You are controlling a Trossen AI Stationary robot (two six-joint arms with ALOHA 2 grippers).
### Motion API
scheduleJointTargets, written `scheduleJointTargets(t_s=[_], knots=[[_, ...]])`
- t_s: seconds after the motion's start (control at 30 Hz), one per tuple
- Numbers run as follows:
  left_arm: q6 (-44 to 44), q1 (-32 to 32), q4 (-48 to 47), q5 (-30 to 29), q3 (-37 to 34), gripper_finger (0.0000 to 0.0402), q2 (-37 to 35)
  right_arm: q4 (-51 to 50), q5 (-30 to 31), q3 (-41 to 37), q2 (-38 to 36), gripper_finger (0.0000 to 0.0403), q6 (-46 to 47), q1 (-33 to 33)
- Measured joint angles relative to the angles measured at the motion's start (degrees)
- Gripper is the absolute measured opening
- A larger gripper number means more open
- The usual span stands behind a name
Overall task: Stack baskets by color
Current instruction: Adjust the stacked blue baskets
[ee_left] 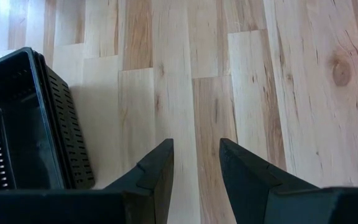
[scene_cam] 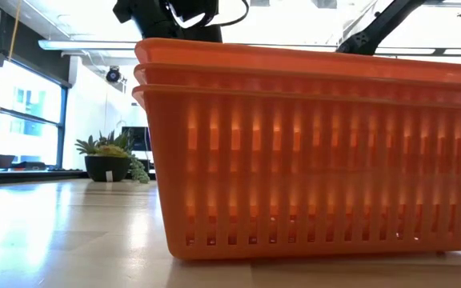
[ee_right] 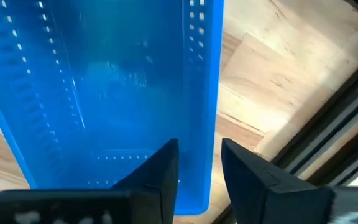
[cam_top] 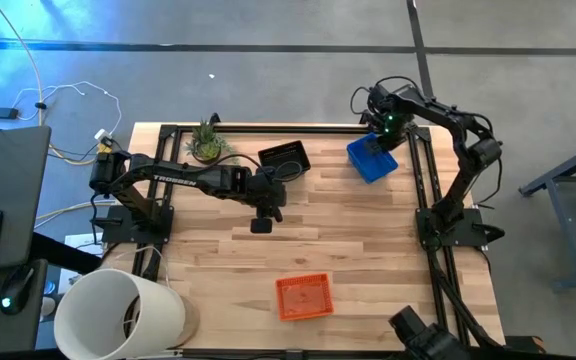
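Observation:
Three orange baskets [cam_top: 303, 297] sit nested in one stack near the table's front edge and fill the low view [scene_cam: 310, 152]. Black baskets [cam_top: 285, 158] rest nested at the far middle, and one corner shows in the left wrist view [ee_left: 23, 124]. Blue baskets [cam_top: 372, 158] stand at the far right. My right gripper [ee_right: 199, 168] points down over the blue baskets [ee_right: 104, 93], open, its fingers on either side of one long wall. My left gripper [cam_top: 262, 225] hovers open over bare wood [ee_left: 196, 168], to the near side of the black baskets. My right gripper comes from above, and its open fingers straddle the rim of the blue basket's long wall [ee_right: 209, 124], one finger inside and one outside. I cannot tell whether either finger touches the wall. The basket rests on the stack below it.
A small potted plant [cam_top: 206, 143] stands at the far left by the black baskets. A big white bucket [cam_top: 118, 315] lies at the near left corner. A black frame rail [ee_right: 328, 124] runs close beside the blue baskets. Bare wood lies across the table's middle.

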Motion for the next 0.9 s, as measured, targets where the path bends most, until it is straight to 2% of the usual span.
scheduleJointTargets(t_s=[0.33,0.57,0.9], knots=[[-0.1,0.1,0.0,0.0,0.0,0.0115,0.0,-0.8,1.1,0.0,-6.4,0.011,3.2,2.1],[-0.4,0.1,0.1,-0.2,0.0,0.0115,0.0,-0.4,-0.6,0.0,-11.2,0.011,7.0,10.8],[-2.4,0.1,0.3,-0.2,0.0,0.0115,0.0,3.8,-2.0,0.0,-11.1,0.011,9.5,24.1]])
